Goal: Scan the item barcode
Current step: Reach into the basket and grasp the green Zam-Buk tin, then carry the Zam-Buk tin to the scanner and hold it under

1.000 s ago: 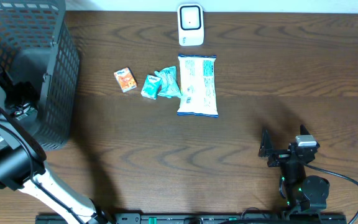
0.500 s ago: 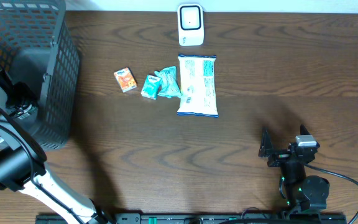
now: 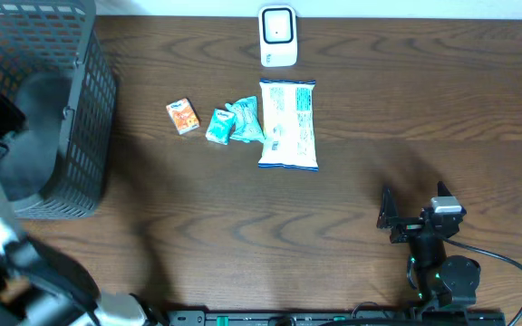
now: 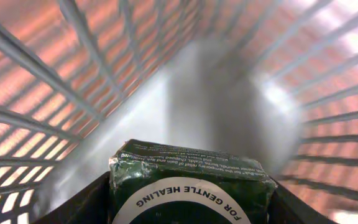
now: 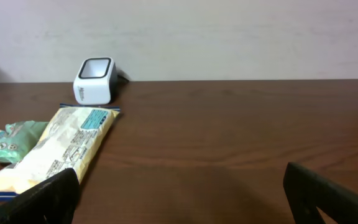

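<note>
Retrieval, I'd guess: left gripper (image 4: 190, 208) clamps a dark green box (image 4: 188, 177) inside the wire basket (image 3: 89, 91), destined for the barcode scanner (image 3: 277, 36); right gripper (image 5: 179, 199) sits well away from the basket, jaws apart.

Inside the basket (image 3: 89, 100), the left gripper (image 4: 191, 202) is being hemmed in by wire walls on every side; only the top is being left open. The table's (image 3: 406, 91) far middle is being taken up by the scanner (image 3: 278, 36), with the pouch (image 3: 288, 124), teal packets (image 3: 236, 122) and orange packet (image 3: 182, 116) lined up just before it. Wide bare wood is being left around the right gripper (image 3: 390, 215).
</note>
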`<state>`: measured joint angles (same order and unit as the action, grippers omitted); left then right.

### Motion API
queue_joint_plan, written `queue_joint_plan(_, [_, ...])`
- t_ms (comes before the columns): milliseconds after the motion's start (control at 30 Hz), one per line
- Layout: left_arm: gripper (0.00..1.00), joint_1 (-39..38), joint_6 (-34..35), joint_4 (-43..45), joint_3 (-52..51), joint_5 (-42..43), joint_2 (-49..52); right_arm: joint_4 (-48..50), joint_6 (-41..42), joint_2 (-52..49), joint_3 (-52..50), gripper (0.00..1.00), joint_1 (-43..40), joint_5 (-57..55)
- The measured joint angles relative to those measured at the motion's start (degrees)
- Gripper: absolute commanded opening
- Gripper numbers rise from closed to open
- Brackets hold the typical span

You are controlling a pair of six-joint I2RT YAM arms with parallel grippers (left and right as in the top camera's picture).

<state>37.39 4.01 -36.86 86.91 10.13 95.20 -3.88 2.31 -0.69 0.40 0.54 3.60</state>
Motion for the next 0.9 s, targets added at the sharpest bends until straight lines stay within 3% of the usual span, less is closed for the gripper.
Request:
queue_joint_plan(233, [0.53, -2.29, 11.61, 9.25, 0.13, 13.33, -16.24, 0.00, 0.00, 0.00, 0.00, 0.99, 0.00, 0.00])
queue_joint_plan(400, [0.53, -13.44, 18.99, 12.66, 0.13, 18.23, -22.71, 0.00, 0.00, 0.00, 0.00, 0.99, 0.00, 0.00])
queue_joint_plan(500, [0.53, -24.06, 21.09, 13.00, 0.17, 19.39, -23.37, 0.02, 0.00, 0.00, 0.00, 0.99, 0.00, 0.00])
queue_joint_plan(667, [0.53, -41.64, 22.40, 12.94, 0.20, 16.11, -19.54, 0.02, 0.00, 0.00, 0.00, 0.99, 0.00, -0.02])
queue_joint_plan(900, [0.53, -62.69, 24.90, 13.79, 0.20, 1.64, -6.27, 0.00, 0.00, 0.00, 0.00, 0.99, 0.00, 0.00])
